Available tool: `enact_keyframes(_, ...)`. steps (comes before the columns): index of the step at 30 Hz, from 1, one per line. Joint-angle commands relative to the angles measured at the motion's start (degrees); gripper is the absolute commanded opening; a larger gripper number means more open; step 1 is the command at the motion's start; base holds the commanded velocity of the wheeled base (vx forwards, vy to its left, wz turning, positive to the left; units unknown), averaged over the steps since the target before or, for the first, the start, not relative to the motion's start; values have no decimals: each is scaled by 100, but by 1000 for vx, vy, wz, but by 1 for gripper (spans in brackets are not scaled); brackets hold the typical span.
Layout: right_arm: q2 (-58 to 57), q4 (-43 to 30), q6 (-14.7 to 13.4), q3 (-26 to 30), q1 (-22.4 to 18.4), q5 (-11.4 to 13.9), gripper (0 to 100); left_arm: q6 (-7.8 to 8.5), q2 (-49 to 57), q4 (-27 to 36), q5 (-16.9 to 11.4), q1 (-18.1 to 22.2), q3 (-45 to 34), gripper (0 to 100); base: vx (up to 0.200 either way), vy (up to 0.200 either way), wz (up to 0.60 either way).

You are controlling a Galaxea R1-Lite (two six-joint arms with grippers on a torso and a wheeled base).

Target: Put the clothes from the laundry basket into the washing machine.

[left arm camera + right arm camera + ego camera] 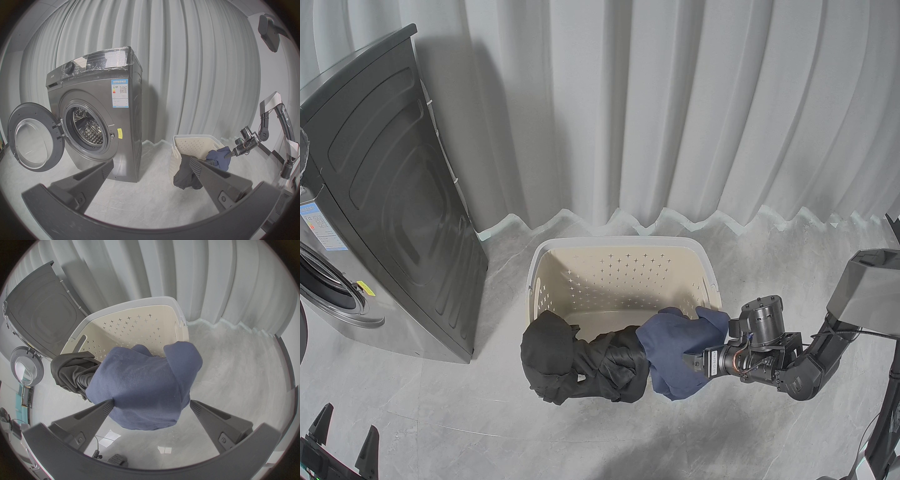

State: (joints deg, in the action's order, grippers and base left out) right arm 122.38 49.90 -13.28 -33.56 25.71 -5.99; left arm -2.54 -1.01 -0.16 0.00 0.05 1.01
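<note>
You've got a white pleated curtain [675,106] across the back and a pale marbled floor [487,425]. The grey front-load washing machine [103,112] stands on your left. Its round door [32,137] is swung wide open and the steel drum [89,129] is visible.

The cream laundry basket [619,240] sits on the floor just right of the washer, in front of the curtain. A black garment [581,365] is draped over its near rim and hangs down the outside. A navy blue garment [675,356] lies bunched over the near-right corner, touching the black one.

Your right gripper [151,405] is at that corner with its jaws spread wide. The blue cloth bulges between its fingers [103,408] and brushes both, but nothing is pinched.

Your left gripper [349,422] is held high at the near left, well apart from the basket. It is wide open, holds nothing, and faces the washer.
</note>
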Motion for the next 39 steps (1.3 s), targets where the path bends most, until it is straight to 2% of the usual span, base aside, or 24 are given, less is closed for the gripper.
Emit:
enact_keyframes(1,40,11,0,-37,4,1,100,-1,75,-2,0,-5,-92,100,0,0,0)
enact_keyframes(9,58,11,-17,-116,13,1,100,-1,75,-2,0,4,-92,100,0,0,0)
enact_keyframes(10,58,11,-17,-116,22,1,0,-1,75,-11,0,-5,-92,100,0,0,0)
enact_keyframes(26,-92,11,-114,104,110,1,0,-1,75,-2,0,-5,-92,100,0,0,0)
enact_keyframes(39,-1595,-68,-114,605,532,1,0,-1,75,-2,0,-5,-92,100,0,0,0)
